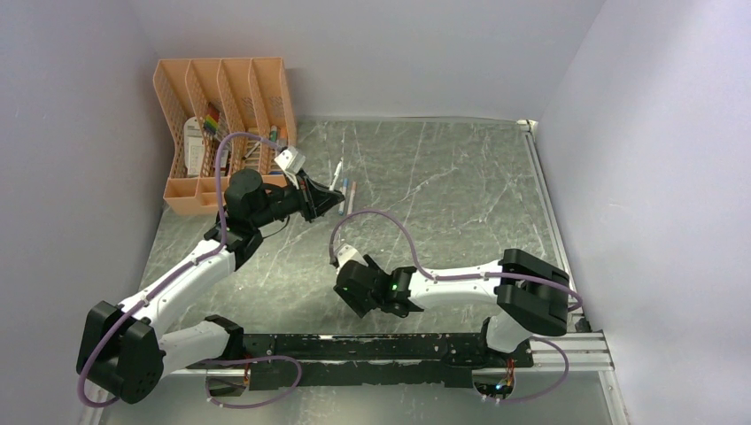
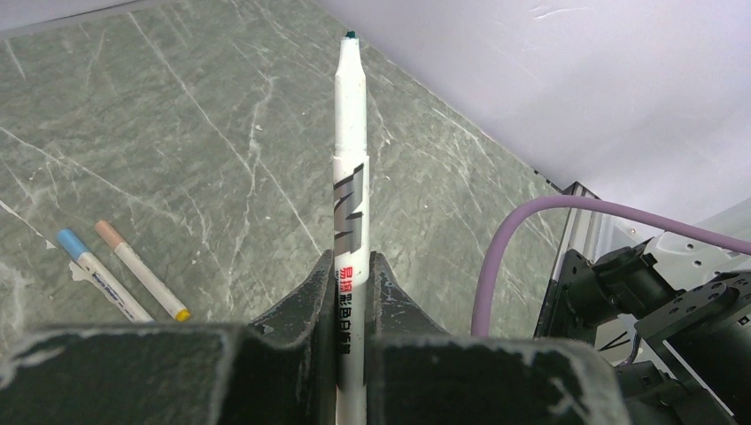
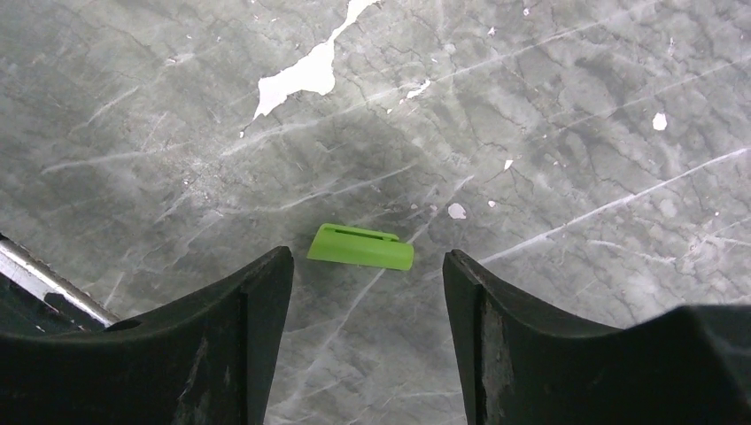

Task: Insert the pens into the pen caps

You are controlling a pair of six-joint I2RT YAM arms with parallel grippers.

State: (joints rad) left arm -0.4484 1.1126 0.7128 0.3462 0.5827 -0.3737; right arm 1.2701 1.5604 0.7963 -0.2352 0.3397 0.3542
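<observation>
Key relation: the bright green stubby plastic cap [image 3: 360, 247] lies flat on the grey marbled table top [image 3: 576, 115], right in the gap of my right gripper [image 3: 367, 266]. It sits just toward 12 o'clock of the fingertip line. Its long axis runs about 9-to-3, dipping slightly toward 4, so it lies along the closing line. I judge a straight close would pinch it end to end. The right jaws are spread wide, with nothing in them and both fingers clear of the cap.

My left gripper [image 2: 352, 270] is clamped on a white-barrelled marker pen with a dark green tip [image 2: 349, 133]. The bare tip points to 12 o'clock in the left wrist view, well out past the fingers. In the top view this gripper sits at about 11 o'clock from the right one, well apart. The right arm is clearly nearer the cap.

Two other white pens [image 2: 120, 274] lie side by side on the table at 8 o'clock. One end is blue and one pinkish, so they look capped already.

Hidden or unclear:
- The cap doesn't show in the top view because the right gripper covers it.
- I can't tell which end of the cap is open.
- The held pen's rear end is cut off.
</observation>
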